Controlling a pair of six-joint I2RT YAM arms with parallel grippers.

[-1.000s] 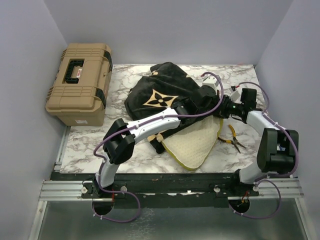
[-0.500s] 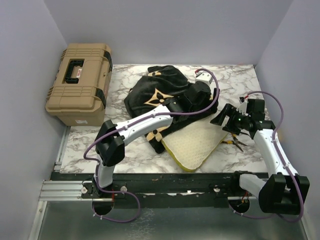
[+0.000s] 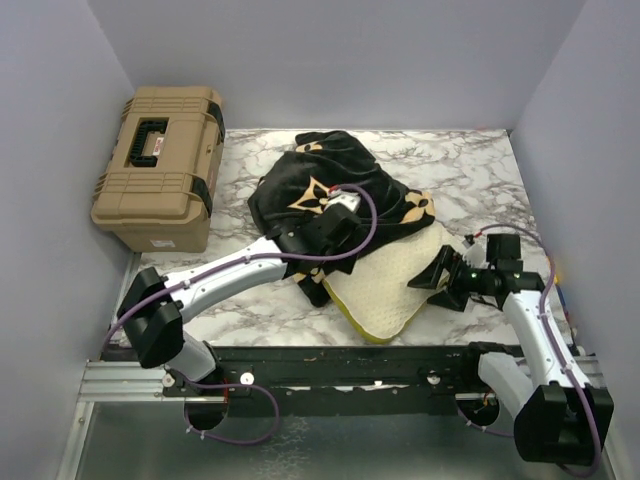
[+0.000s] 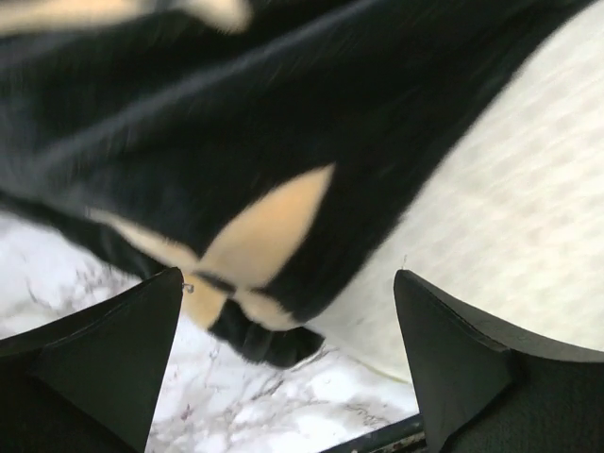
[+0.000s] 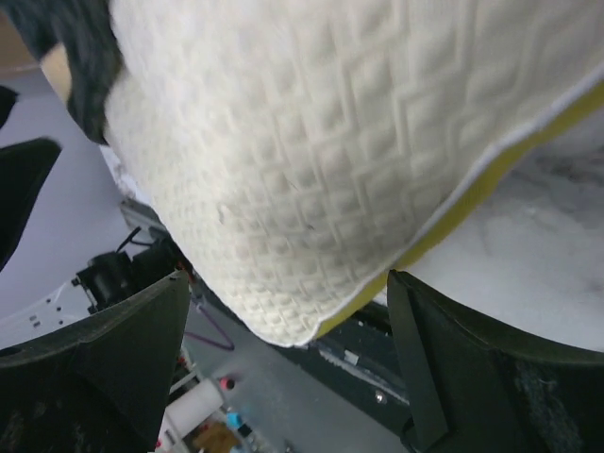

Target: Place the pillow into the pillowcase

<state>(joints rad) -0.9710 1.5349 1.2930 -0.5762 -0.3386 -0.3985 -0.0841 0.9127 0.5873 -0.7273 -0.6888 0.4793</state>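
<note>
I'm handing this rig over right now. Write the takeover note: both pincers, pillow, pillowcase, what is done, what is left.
Left pincer: open, empty, above the spot where the pillowcase overlaps the pillow.
Right pincer: open, empty, at the pillow's right edge.
Pillowcase: bunched mid-table. Pillow: far part covered by it, near part sticking out toward the arms.
Done: partial cover at most; cannot tell whether the pillow is inside or merely under the fabric.
Left: get the exposed part fully in.
</note>
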